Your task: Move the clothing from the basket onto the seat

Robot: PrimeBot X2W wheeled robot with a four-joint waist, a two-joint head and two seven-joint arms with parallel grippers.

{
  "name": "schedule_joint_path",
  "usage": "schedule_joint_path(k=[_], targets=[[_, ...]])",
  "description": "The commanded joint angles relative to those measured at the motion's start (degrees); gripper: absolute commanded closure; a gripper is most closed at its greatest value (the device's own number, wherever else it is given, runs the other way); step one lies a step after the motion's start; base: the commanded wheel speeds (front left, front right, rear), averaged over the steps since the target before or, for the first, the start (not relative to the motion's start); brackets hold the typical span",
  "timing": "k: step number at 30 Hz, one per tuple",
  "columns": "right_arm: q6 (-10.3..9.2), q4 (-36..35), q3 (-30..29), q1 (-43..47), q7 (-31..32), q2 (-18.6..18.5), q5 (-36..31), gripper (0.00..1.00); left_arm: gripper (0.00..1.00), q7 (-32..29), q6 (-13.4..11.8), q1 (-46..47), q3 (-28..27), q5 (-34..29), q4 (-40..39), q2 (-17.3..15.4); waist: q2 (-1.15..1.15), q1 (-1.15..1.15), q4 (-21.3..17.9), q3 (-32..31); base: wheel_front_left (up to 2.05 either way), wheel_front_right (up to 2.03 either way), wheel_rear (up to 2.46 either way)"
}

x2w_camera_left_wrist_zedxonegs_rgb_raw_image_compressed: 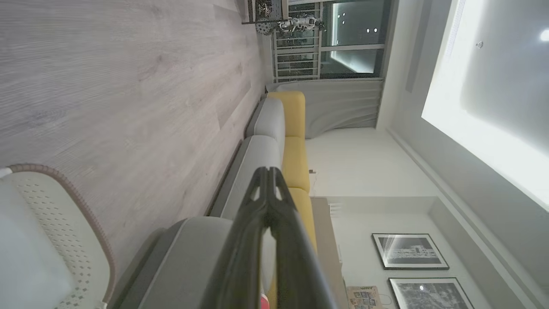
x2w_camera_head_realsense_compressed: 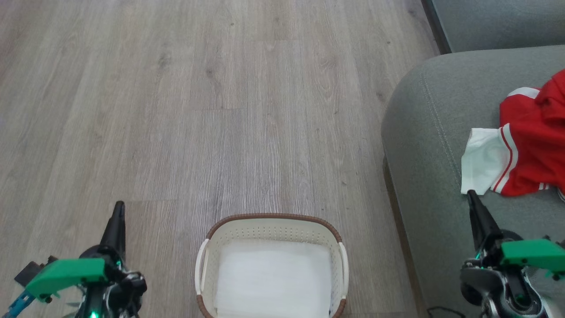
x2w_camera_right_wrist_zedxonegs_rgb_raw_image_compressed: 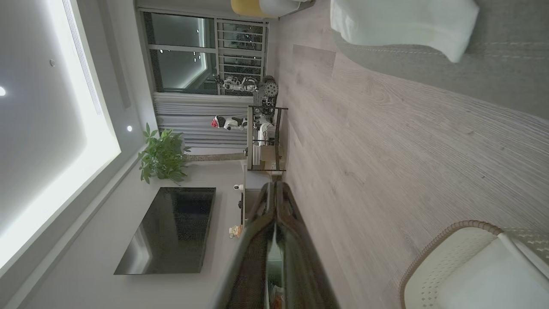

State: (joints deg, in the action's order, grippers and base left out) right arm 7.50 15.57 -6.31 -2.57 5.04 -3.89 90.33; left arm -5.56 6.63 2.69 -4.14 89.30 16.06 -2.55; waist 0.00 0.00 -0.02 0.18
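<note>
The left gripper (x2w_camera_head_realsense_compressed: 118, 206) sits at the near left with its two dark fingers pressed together, holding nothing, its tip over the bare wooden floor (x2w_camera_head_realsense_compressed: 220, 110). The right gripper (x2w_camera_head_realsense_compressed: 471, 195) at the near right is likewise closed with nothing between its fingers, and its tip points level and forward above the seat (x2w_camera_head_realsense_compressed: 423, 132). That tip overlaps the near corner of the clothing's white panel in the head view, though it is in the air, clear of the fabric. The clothing (x2w_camera_head_realsense_compressed: 534, 141) lies crumpled on the seat at the right edge of the scene: bright red fabric with white stripes, the white panel spread toward the left and near side, all of it well apart from the basket. Between the two grippers, near the robot, the basket (x2w_camera_head_realsense_compressed: 273, 217) stands upright on the floor just left of the seat's front, its brown rim and white handles showing, and a flat white sheet (x2w_camera_head_realsense_compressed: 273, 278) covers its bottom. Farther off, the left wrist view shows yellow back cushions (x2w_camera_left_wrist_zedxonegs_rgb_raw_image_compressed: 296, 159) along the grey sofa, and the right wrist view shows a dark screen (x2w_camera_right_wrist_zedxonegs_rgb_raw_image_compressed: 171, 227) and a green plant (x2w_camera_right_wrist_zedxonegs_rgb_raw_image_compressed: 163, 159) against the far wall.
</note>
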Motion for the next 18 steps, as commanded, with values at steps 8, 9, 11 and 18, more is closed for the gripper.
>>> schedule_joint_path(k=[8, 9, 11, 18], targets=[[-0.01, -1.58, 0.42, -3.56, 0.94, 0.54, 2.36, 1.00, 1.00, -0.95, 0.86, 3.51, -2.42, 2.83, -1.99, -0.34, 0.00, 0.00, 0.02, 0.00, 0.00, 0.00, 0.00], [-0.01, -1.58, 0.40, -3.56, 0.96, 0.55, 2.35, 1.00, 1.00, -0.95, 0.86, 3.51, -2.42, 2.83, -1.99, -0.34, 0.00, 0.00, 0.02, 0.00, 0.00, 0.00, 0.00], [-0.01, -1.58, 0.38, -3.56, 0.97, 0.57, 2.33, 1.00, 1.00, -0.95, 0.86, 3.51, -2.42, 2.83, -1.99, -0.34, 0.00, 0.00, 0.02, 0.00, 0.00, 0.00, 0.00], [-0.01, -1.58, 0.32, -3.56, 1.02, 0.61, 2.28, 1.00, 1.00, -0.96, 0.86, 3.51, -2.43, 2.82, -1.99, -0.34, 0.00, 0.00, 0.02, 0.00, 0.00, 0.00, 0.00]])
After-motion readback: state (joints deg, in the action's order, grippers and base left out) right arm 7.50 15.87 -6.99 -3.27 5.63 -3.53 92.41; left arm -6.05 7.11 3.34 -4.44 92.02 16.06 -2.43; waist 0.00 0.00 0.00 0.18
